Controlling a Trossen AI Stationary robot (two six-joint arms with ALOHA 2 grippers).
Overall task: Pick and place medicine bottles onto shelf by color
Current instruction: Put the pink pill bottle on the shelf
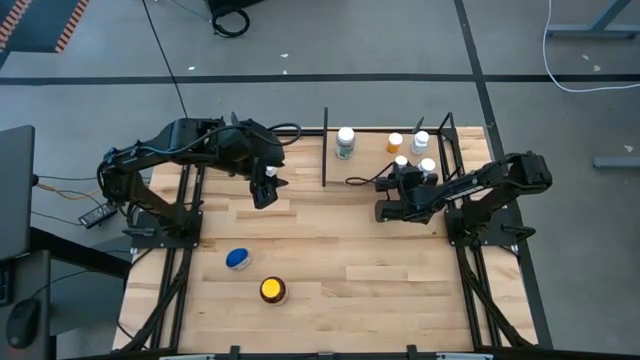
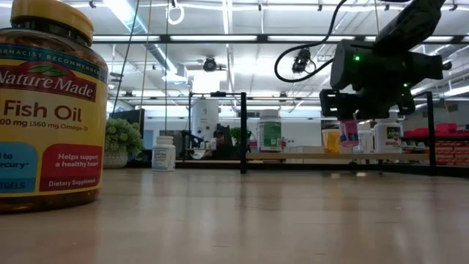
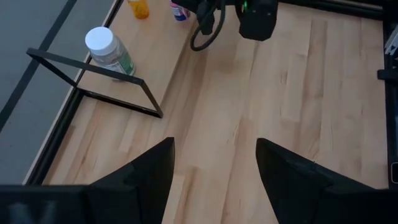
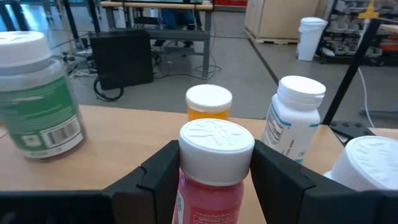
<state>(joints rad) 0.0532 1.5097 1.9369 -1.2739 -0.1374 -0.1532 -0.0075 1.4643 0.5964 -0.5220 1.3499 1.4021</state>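
The right gripper (image 4: 214,180) had its jaws closed on a red bottle (image 4: 214,186) with a white cap, carrying it at the shelf (image 1: 375,160) at the tabletop's (image 1: 400,280) far right, so the step in hand looked like the placing of this bottle. Close beyond it stood an orange bottle (image 4: 209,104), a white bottle with a blue label (image 4: 289,121) and, well off to one side, a green bottle (image 4: 37,118); another white cap (image 4: 370,165) sat very near on the other side. The next move probably called for lowering the red bottle into the free spot without nudging those neighbours, then releasing. The left gripper (image 3: 214,168) hovered over bare tabletop with its jaws wide apart and empty. A blue-lidded bottle (image 1: 238,259) and the yellow-lidded fish oil bottle (image 1: 272,290) still waited near the front edge.
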